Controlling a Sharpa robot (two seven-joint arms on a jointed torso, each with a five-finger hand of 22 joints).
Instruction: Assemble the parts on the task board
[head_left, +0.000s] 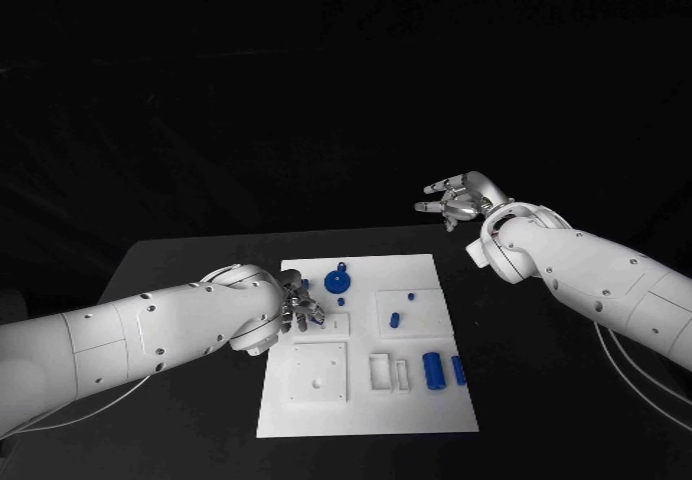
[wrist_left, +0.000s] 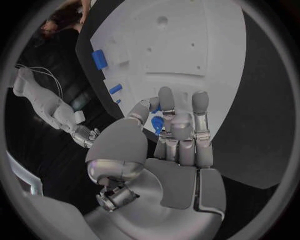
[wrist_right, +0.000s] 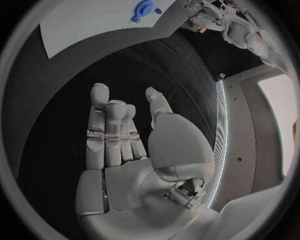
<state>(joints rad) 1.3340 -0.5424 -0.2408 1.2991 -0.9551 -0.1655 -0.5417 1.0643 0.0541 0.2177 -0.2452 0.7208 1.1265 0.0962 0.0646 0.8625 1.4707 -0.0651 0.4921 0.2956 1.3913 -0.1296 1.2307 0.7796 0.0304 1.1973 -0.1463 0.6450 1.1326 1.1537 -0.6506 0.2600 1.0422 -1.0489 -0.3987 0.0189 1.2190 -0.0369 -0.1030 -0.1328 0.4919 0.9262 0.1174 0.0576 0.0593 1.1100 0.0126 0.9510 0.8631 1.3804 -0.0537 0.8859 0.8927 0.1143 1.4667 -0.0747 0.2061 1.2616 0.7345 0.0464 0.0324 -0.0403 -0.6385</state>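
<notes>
Both of my hands show over the black bench (head_left: 188, 260): my left hand (head_left: 299, 310) is at the left edge of the flat white task board (head_left: 433, 415), fingers curled around a small blue plastic part (wrist_left: 157, 123). My right hand (head_left: 459, 200) hovers beyond the board's far corner, fingers apart and holding nothing. Other blue parts lie on the board, a round blue wheel-shaped piece (head_left: 338, 281) and two short blue cylinders (head_left: 431, 371) among them.

**Lab test cell, not a home**

You're looking at a robotics lab bench: black table (head_left: 188, 255) against black backdrop, white task board (head_left: 368, 400) with machined recesses and blue parts (head_left: 431, 371), cables (head_left: 642, 375) trailing from the arm.
</notes>
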